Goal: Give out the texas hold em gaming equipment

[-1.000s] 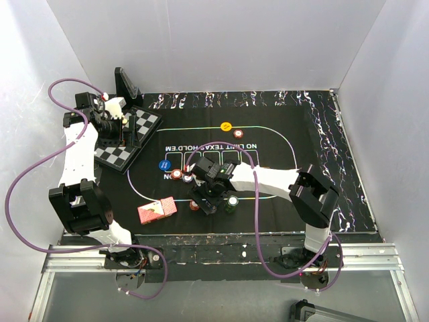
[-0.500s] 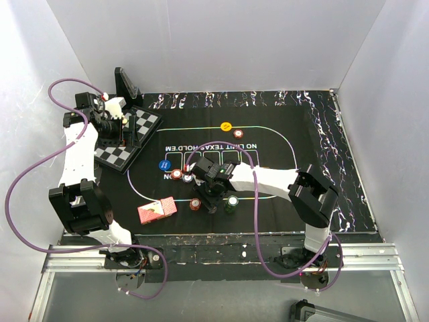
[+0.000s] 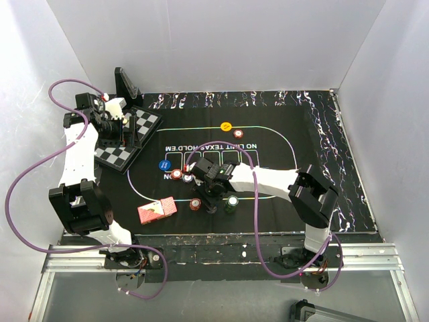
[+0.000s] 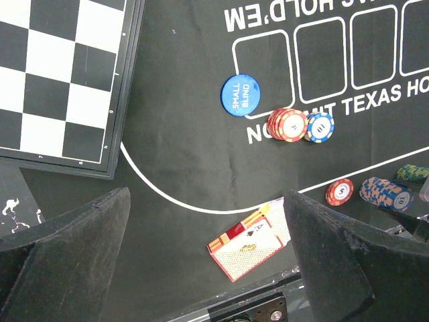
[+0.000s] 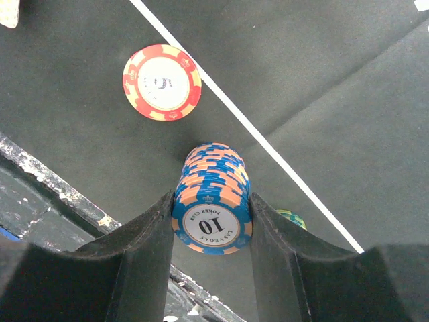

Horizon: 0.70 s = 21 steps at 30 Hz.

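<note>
My right gripper [image 5: 212, 196] is shut on a stack of blue-and-orange chips [image 5: 213, 225] standing on the mat, a finger pressed against each side. A red chip [image 5: 161, 82] stack lies just beyond it, and a green chip stack [image 5: 293, 218] peeks out to the right. From above, the right gripper [image 3: 212, 200] sits between the red stack [image 3: 195, 203] and the green stack [image 3: 231, 202]. The pink card deck [image 3: 156, 210] lies front left. My left gripper [image 4: 206, 198] hangs open, high over the mat's left end, holding nothing.
A blue small-blind disc [image 4: 238, 94], a red chip stack [image 4: 288, 125] and a blue-white chip [image 4: 319, 127] lie mid-mat. A yellow disc [image 3: 226, 126] and a red chip [image 3: 238, 133] sit further back. The chessboard [image 4: 53, 74] lies at the left, with a black stand [image 3: 126, 84] behind it.
My right gripper's fingers have closed in onto the blue-and-orange chip stack, and it shifted slightly right. The left arm has not moved.
</note>
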Each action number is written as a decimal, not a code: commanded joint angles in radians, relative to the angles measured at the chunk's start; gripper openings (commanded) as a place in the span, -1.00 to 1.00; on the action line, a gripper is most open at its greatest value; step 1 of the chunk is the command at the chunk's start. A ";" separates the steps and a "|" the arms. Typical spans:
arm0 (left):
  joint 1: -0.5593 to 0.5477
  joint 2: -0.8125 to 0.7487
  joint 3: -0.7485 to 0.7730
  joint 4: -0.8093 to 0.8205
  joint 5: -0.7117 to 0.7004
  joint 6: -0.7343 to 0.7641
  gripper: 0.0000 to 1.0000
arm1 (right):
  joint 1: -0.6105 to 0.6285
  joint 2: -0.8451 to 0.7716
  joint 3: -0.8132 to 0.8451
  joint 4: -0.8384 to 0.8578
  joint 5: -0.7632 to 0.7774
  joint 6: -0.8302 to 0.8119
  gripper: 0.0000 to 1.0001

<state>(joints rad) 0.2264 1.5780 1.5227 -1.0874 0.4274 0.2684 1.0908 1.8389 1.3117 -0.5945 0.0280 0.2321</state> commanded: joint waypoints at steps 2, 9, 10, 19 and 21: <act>0.004 -0.053 -0.009 0.012 0.022 0.000 0.99 | 0.004 -0.055 0.044 -0.011 0.041 -0.008 -0.87; 0.004 -0.049 -0.004 0.012 0.024 0.000 1.00 | 0.001 -0.101 0.095 -0.048 0.076 -0.030 -0.97; 0.004 -0.050 -0.004 0.011 0.024 0.003 1.00 | 0.001 -0.104 0.103 -0.057 0.076 -0.031 -0.97; 0.005 -0.050 -0.009 0.007 0.025 0.011 1.00 | -0.152 -0.129 0.195 -0.087 0.067 -0.028 -0.97; 0.005 -0.047 -0.010 0.007 0.027 0.011 0.99 | -0.231 -0.116 0.222 -0.088 0.058 -0.013 -0.97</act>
<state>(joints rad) 0.2264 1.5749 1.5188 -1.0878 0.4316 0.2695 0.9951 1.7561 1.4548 -0.6685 0.0780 0.2062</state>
